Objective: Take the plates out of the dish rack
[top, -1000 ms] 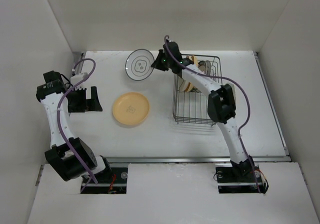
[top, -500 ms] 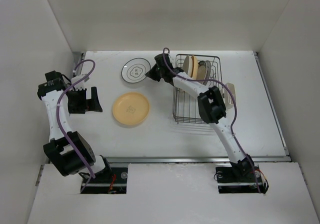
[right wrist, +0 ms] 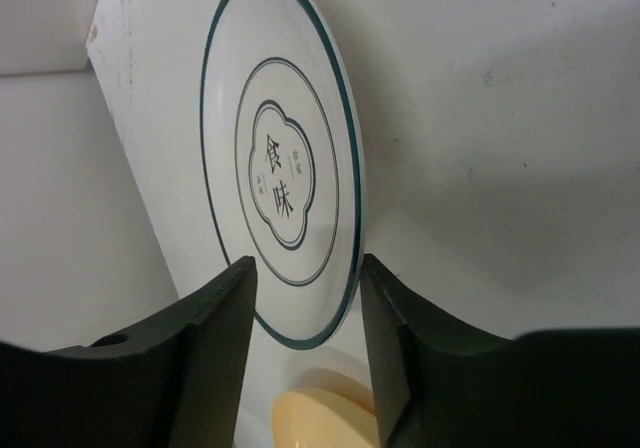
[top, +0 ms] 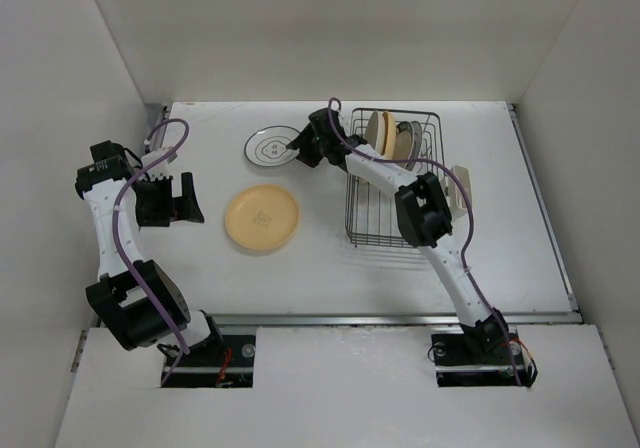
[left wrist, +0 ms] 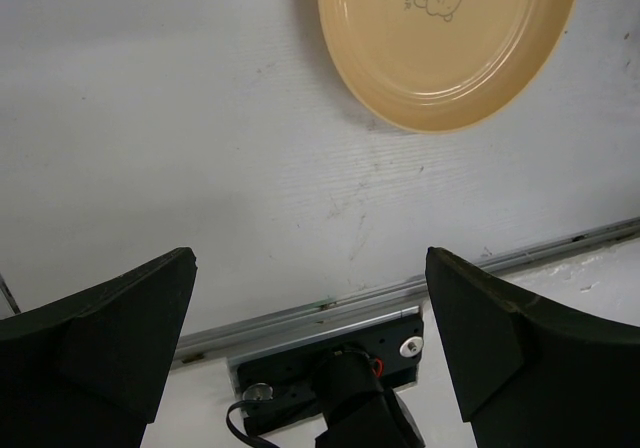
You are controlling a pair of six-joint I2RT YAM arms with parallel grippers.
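A white plate with dark rings [top: 268, 147] [right wrist: 285, 198] lies at the back of the table, left of the dish rack [top: 385, 213]. My right gripper [top: 297, 146] [right wrist: 305, 263] is at its right rim, open, the fingers standing either side of the rim with gaps showing. A yellow-orange plate [top: 262, 218] [left wrist: 445, 38] [right wrist: 320, 423] lies flat in the middle of the table. Several plates [top: 385, 133] stand upright at the rack's far end. My left gripper [top: 185, 200] [left wrist: 308, 258] hangs open and empty at the table's left.
A beige holder [top: 460, 190] hangs on the rack's right side. White walls close in the table at the back and both sides. The metal rail of the near edge [left wrist: 330, 303] and the left arm's base show under the left gripper.
The right gripper lowered the ringed plate, still tilted, down to the table, then parted its fingers from it. The left arm has barely moved.
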